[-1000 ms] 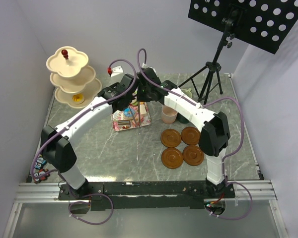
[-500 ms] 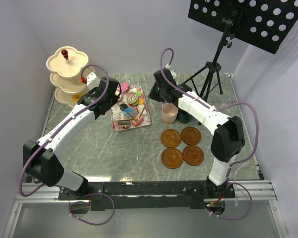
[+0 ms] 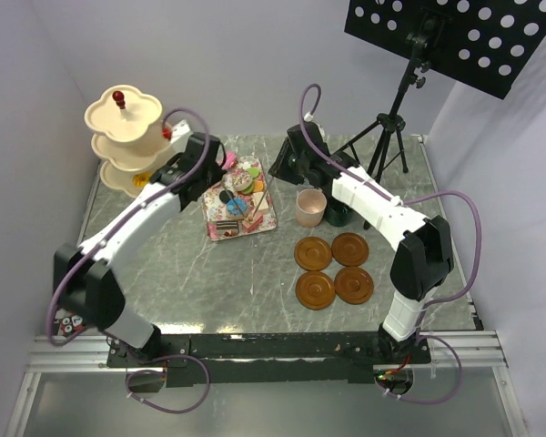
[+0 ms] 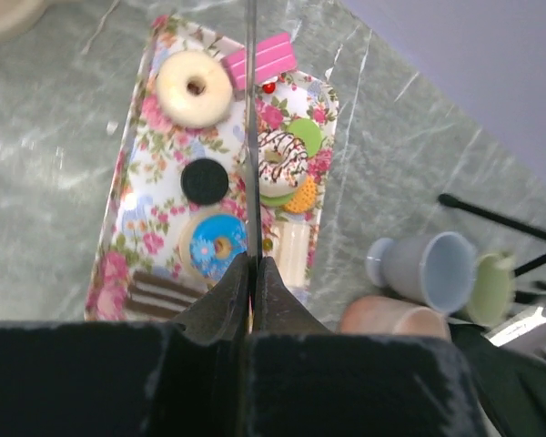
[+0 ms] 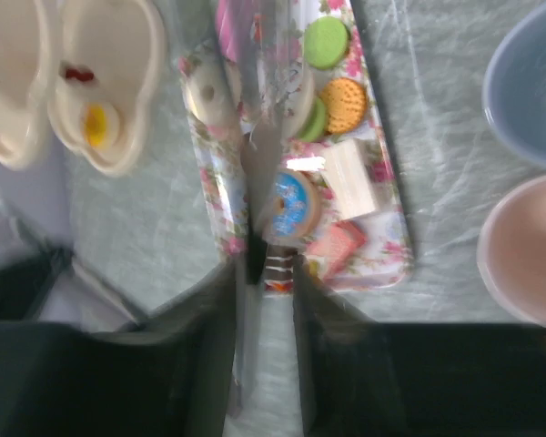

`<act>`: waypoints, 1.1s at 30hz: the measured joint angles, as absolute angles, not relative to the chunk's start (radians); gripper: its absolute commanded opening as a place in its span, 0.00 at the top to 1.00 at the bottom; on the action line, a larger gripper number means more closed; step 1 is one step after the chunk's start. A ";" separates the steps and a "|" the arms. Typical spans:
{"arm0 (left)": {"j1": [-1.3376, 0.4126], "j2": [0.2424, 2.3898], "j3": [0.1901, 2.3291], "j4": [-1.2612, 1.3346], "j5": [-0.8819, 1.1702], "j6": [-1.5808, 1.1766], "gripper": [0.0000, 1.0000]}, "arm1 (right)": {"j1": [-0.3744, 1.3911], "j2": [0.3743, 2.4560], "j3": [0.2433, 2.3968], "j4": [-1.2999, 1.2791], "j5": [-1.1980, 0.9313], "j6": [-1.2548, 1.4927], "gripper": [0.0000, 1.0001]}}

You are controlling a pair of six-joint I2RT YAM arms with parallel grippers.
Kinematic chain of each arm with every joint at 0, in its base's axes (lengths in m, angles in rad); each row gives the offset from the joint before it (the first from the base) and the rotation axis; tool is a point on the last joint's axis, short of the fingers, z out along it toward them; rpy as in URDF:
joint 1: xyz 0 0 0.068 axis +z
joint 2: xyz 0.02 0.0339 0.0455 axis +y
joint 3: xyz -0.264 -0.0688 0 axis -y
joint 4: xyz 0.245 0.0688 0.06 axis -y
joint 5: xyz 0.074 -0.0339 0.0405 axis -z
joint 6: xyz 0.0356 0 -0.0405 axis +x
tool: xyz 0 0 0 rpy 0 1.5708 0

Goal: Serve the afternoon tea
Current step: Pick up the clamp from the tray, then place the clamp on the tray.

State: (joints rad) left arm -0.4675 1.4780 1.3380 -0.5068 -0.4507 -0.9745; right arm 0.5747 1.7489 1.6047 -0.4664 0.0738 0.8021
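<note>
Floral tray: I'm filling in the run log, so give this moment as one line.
left hand shut on metal tongs over floral tray | right hand near tray, grip unclear | four saucers bare

From overhead, the tips of both claws show, and the right arm [image 3: 364, 196] covers much of the dark green mug [image 3: 338, 217]. The right wrist view is blurred in part. A pale strip [image 5: 255, 137] between the fingers of the right claw [image 5: 262, 278] cannot be identified. The right edge cuts the light blue mug [image 5: 528, 100] and pink mug [image 5: 528, 255], and the left edge cuts the stand [image 5: 91, 82]. In the left wrist view, a thin metal strip [image 4: 251, 109] pinched by the left claw [image 4: 252, 273] runs off the top edge, and the light green mug [image 4: 491, 289] is blurred.
</note>
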 measured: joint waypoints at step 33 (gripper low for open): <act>-0.436 1.832 1.308 -0.363 -0.270 -0.303 0.15 | 0.427 1.289 1.267 -0.576 0.067 0.498 0.07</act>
State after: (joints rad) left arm -0.4362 1.8317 1.3079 -0.3630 -0.2699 -0.3027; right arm 0.4271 1.2892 1.2667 -0.5762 0.0666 0.4976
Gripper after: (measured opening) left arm 0.734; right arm 0.928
